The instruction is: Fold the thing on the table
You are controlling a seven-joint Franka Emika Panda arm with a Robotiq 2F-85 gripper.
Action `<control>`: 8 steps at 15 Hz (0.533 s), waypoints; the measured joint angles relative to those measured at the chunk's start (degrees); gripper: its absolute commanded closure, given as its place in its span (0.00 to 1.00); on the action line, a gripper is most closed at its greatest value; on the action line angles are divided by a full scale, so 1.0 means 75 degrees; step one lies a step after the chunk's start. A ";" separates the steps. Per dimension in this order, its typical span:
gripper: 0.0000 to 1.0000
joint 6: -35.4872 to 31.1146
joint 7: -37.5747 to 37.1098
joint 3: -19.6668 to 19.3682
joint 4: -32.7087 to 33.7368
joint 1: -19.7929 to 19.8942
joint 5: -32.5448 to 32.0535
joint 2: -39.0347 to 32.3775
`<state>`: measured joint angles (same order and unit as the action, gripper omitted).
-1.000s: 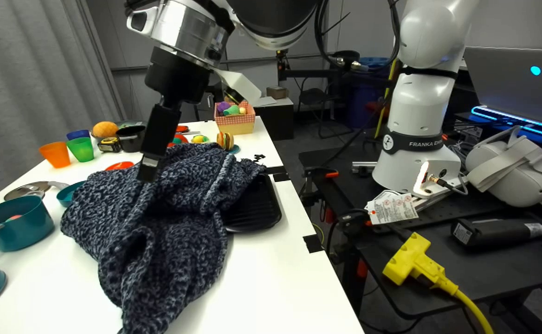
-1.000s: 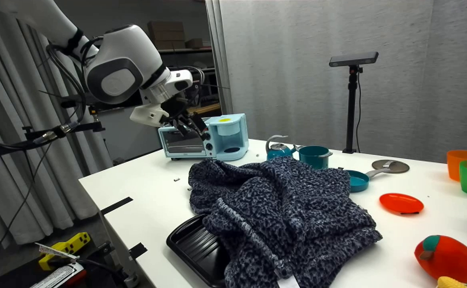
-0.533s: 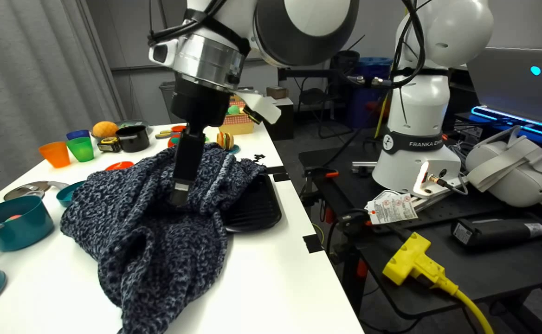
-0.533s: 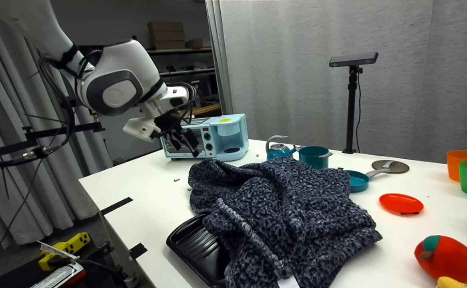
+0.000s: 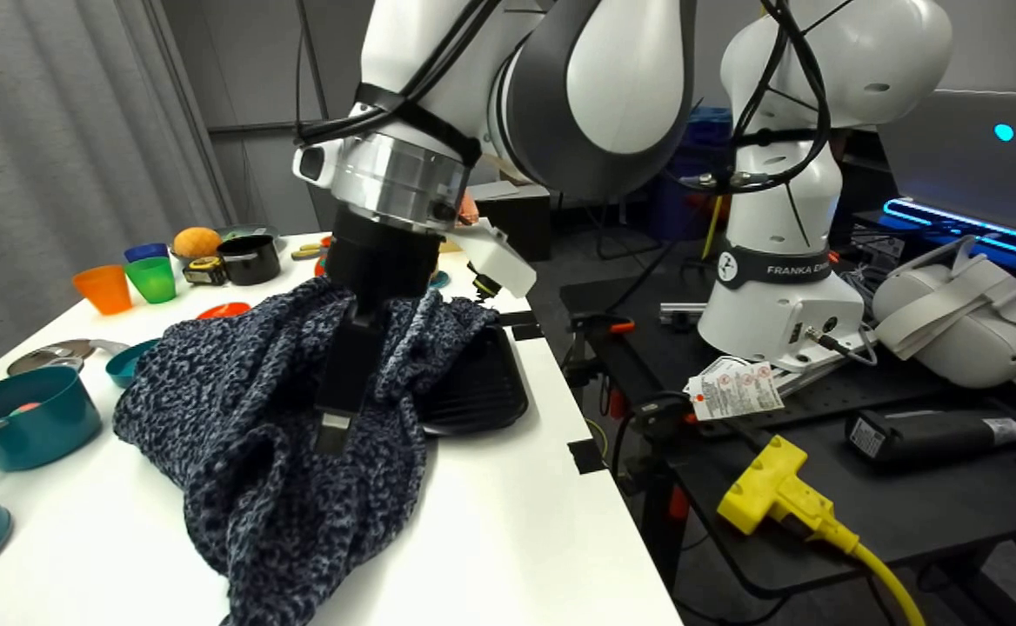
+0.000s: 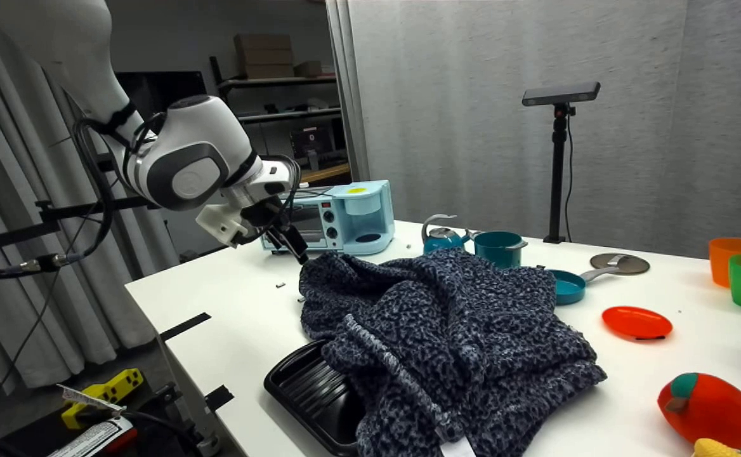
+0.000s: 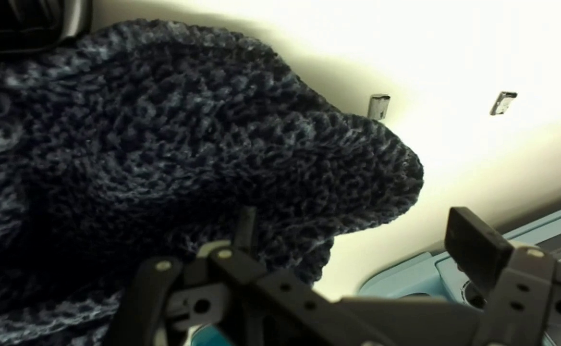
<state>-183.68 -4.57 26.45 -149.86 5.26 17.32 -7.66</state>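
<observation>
Wrist view: the end effector (image 7: 357, 228) gapes wide, one jaw in front of the speckled cloth (image 7: 189, 129) reaching in from 9 o'clock. In an exterior view the cloth lies rumpled on the table (image 6: 237, 292), partly covering the black tray (image 6: 313, 390) at its 8 o'clock.

1. A robotics lab.
2. A robot arm (image 5: 762, 217) stands on a black bench (image 5: 934, 509), with a headset (image 5: 952, 322) and a laptop (image 5: 965, 161) near it.
3. A camera (image 6: 561, 94) tops a post (image 6: 557, 171) before a grey curtain (image 6: 453, 114).
4. Pots (image 6: 498, 256) and toy food (image 6: 716, 411) share a white table (image 6: 234, 289) with black tape (image 6: 185, 325) marks.
</observation>
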 measured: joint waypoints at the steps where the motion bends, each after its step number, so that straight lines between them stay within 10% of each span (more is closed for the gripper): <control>1: 0.00 -0.0106 -0.0172 -0.0149 0.0076 -0.0234 0.0000 -0.0146; 8: 0.00 -0.0704 -0.1157 -0.1834 0.0797 -0.2572 0.0234 -0.1320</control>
<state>-188.96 -13.25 12.70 -143.88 -14.03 19.07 -17.56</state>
